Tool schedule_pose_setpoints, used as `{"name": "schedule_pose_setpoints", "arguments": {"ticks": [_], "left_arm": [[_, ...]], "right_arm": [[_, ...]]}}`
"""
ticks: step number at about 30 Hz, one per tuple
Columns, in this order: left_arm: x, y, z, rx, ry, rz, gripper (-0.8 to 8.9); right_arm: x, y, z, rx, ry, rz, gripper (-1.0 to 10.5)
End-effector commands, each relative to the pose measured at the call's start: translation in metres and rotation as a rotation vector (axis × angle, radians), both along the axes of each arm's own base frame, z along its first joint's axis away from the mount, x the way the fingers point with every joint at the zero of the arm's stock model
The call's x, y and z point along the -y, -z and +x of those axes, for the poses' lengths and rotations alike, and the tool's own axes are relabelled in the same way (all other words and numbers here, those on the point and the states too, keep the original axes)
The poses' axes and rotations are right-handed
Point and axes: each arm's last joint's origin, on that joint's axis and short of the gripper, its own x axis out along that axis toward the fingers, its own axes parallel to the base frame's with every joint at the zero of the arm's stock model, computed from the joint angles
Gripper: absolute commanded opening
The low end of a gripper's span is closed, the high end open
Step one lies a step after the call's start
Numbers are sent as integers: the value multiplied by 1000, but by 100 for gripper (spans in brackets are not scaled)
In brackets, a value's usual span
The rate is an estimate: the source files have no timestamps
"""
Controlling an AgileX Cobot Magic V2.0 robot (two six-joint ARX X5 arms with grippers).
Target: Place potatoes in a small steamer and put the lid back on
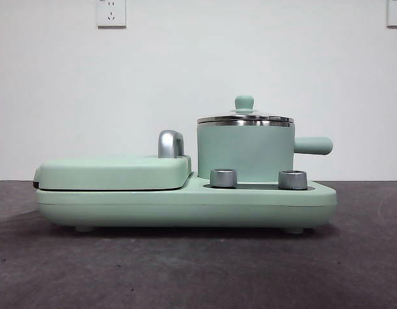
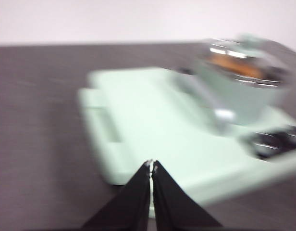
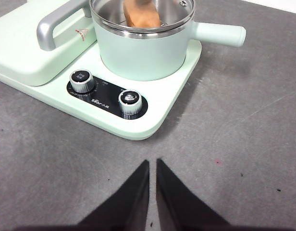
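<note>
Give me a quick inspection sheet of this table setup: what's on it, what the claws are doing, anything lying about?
Surface: dark grey table, matte.
Job's things: small steamer on the green cooker base; lid on its rim; potato inside, seen through the glass.
Clutter: nothing seen.
Grippers: left gripper short of the cooker, out at its front left, shut, empty; right gripper over bare table in front of the knobs, shut, empty.
Cables: nothing seen.
Surroundings: white wall with sockets.
</note>
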Motion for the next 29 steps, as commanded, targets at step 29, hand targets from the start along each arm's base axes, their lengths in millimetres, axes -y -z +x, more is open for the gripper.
{"name": "schedule_pose_setpoints", "arguments": {"ticks": [29], "left_arm": [[-34, 97, -19, 89, -427, 55, 6]], "right_arm": [[0, -2, 0, 7, 2, 13, 19]]}}
